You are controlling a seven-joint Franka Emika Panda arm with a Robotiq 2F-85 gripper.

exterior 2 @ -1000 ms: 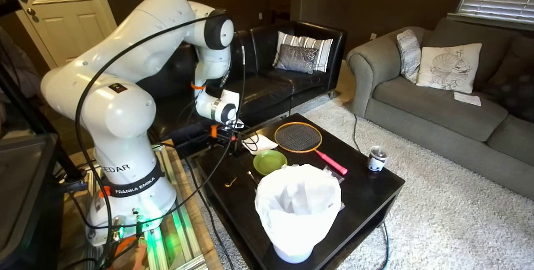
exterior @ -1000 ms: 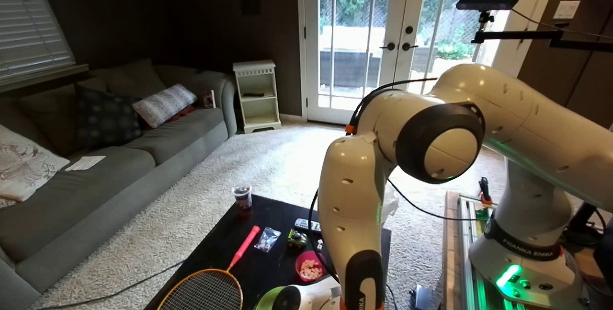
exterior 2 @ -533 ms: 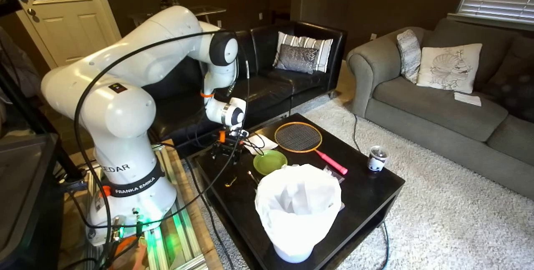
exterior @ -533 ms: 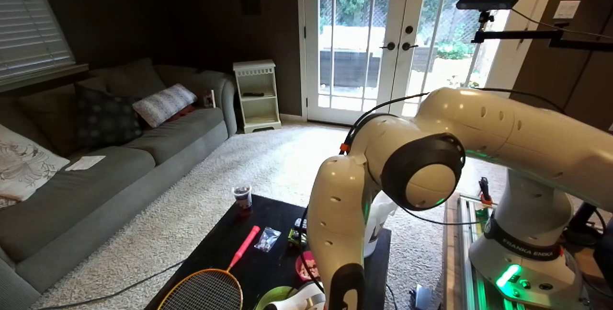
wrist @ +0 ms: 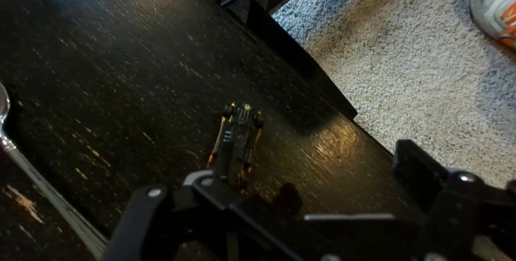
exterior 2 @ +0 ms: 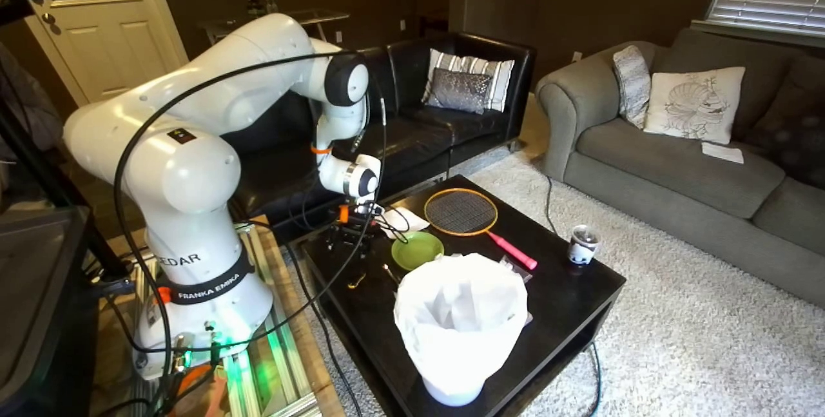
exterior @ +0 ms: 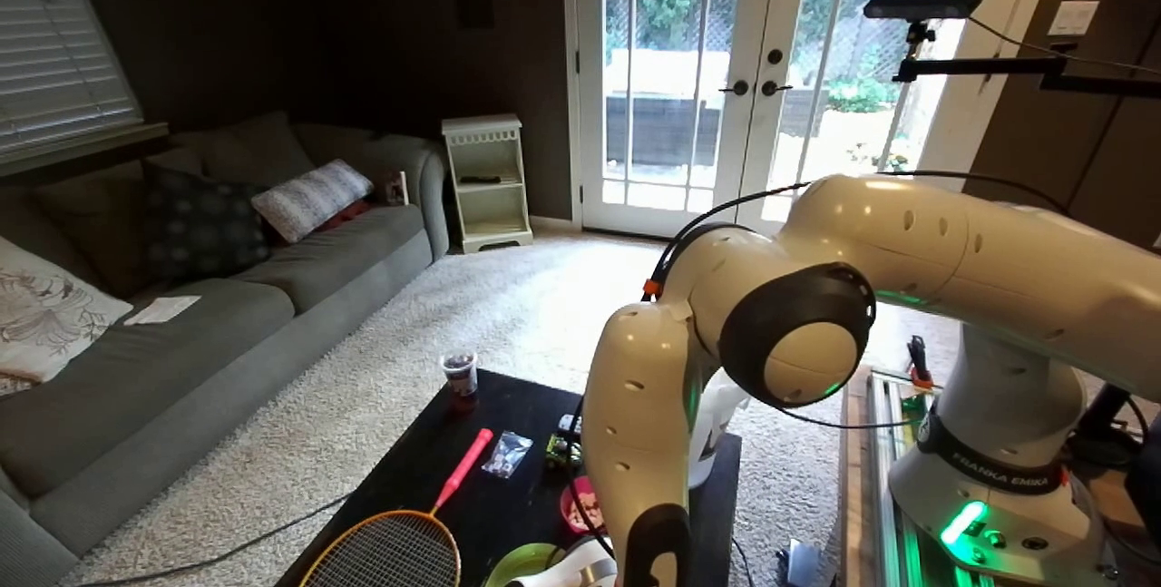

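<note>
My gripper [wrist: 320,160] is open and empty in the wrist view, pointing down over the dark table. A small toy car [wrist: 242,132], dark with yellow-orange edges, lies on the table, seemingly underside up. The left finger covers its near end in that view; contact cannot be told. The right finger shows against the table edge and carpet. In an exterior view the gripper [exterior 2: 347,251] hangs above the table's near corner, and the car [exterior 2: 356,280] lies just in front of it. A metal spoon [wrist: 52,192] lies left of the car.
On the black table [exterior 2: 561,314] are a green bowl [exterior 2: 417,251], a white-lined bin [exterior 2: 461,333], a racket [exterior 2: 461,212], a cup [exterior 2: 583,244] and white paper [exterior 2: 407,222]. A pink bowl [exterior: 580,505] and plastic bag [exterior: 508,454] also show. Cables loop around the arm.
The arm has come down, bringing the gripper lower over the table near the toy car. The last half second shows only a slight further lowering. The table objects have not moved.
</note>
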